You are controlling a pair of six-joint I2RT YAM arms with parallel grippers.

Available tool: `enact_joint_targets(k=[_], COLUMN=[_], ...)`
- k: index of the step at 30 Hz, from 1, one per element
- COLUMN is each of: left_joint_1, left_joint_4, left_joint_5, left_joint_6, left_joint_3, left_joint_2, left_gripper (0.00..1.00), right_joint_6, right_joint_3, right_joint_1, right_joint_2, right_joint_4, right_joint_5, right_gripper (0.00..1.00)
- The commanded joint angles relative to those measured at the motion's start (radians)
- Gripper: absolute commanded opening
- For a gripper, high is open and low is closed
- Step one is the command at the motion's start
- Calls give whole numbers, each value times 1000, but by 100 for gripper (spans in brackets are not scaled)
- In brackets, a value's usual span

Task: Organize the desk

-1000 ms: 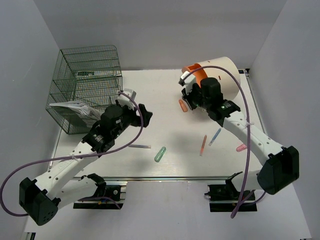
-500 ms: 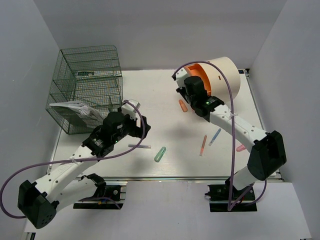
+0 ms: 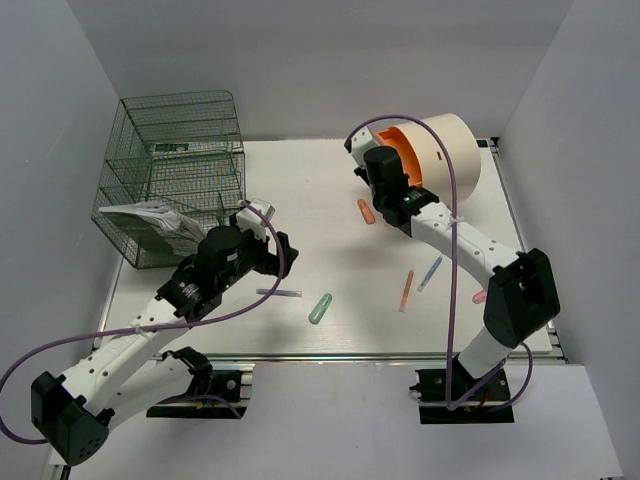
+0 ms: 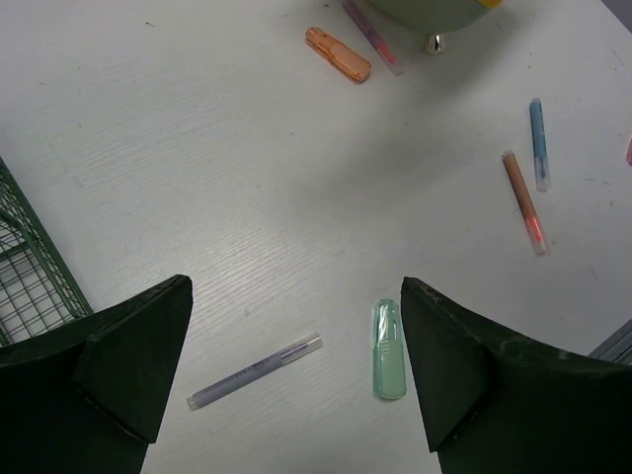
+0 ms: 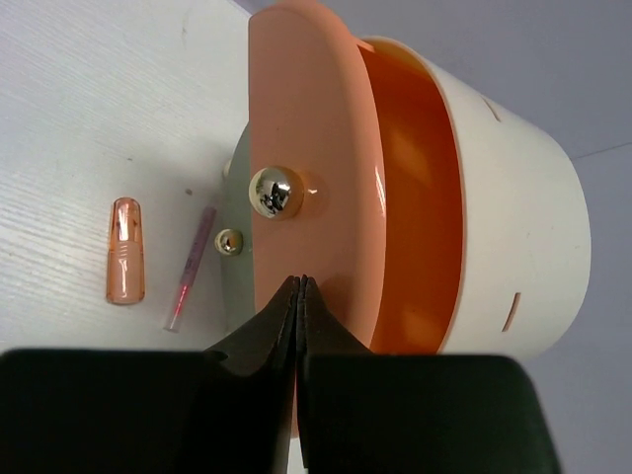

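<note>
The white desk [image 3: 330, 250] holds scattered pens and caps. A grey-purple pen [image 4: 255, 370] and a green cap [image 4: 388, 349] lie below my left gripper [image 4: 294, 286], which hovers open and empty above them [image 3: 272, 222]. My right gripper [image 5: 301, 281] is shut, its tips pressed against the orange hinged face [image 5: 306, 148] of the cream cylinder [image 3: 445, 150], just under the face's gold knob [image 5: 275, 191]. The face stands swung partly open, showing an orange inside. An orange cap [image 5: 125, 250] and a pink pen [image 5: 190, 267] lie beside the cylinder.
A green wire-mesh rack [image 3: 175, 165] with papers [image 3: 145, 218] on its lower shelf stands at the back left. An orange-red pen [image 3: 406, 290], a blue pen [image 3: 430, 273] and a pink cap [image 3: 482, 296] lie at the right. White walls close in the back and sides.
My right gripper has shifted towards the back along the cylinder's front and the orange face has swung wider open. My left gripper has opened a little more and drawn back slightly towards the near left.
</note>
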Motion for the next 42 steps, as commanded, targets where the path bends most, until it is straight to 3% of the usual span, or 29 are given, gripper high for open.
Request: enact_joint_targets(k=[1, 28, 31, 33, 34, 35, 36, 37, 38, 40, 41, 42], left_joint_1=[-4, -4, -4, -4, -4, -4, -4, -4, -4, -4, -4, -4], left_joint_4=[-6, 0, 20, 62, 117, 151, 191, 225, 309, 413, 446, 480], left_joint_5=[-9, 8, 50, 127, 199, 231, 250, 302, 323, 371, 382, 388], left_joint_6=[8, 8, 15, 16, 10, -7, -22, -57, -79, -155, -188, -244], left_joint_3=[16, 10, -2, -17, -42, -56, -66, -71, -64, -34, 13, 39], left_joint_2=[-10, -9, -10, -13, -12, -9, 4, 48, 82, 211, 265, 318], left_gripper=[96, 97, 97, 97, 97, 96, 94, 93, 85, 66, 45, 33], right_joint_6=[-15, -4, 31, 14, 11, 10, 25, 51, 77, 143, 175, 248], right_joint_3=[68, 159, 154, 144, 132, 121, 104, 80, 12, -55, -112, -137], right_joint_1=[-23, -148, -151, -156, -156, -159, -158, -158, -165, -173, -187, -196], right_joint_2=[20, 77, 6, -81, -113, -168, -196, -224, -282, -359, -380, -399], right_joint_4=[42, -57, -164, -241, -308, -332, -346, -341, -312, -283, -257, -242], right_joint_5=[46, -7, -256, -610, -835, -916, -982, -1016, -1056, -1067, -1061, -1044], right_gripper=[0, 0, 0, 0, 5, 40, 59, 72, 80, 78, 46, 23])
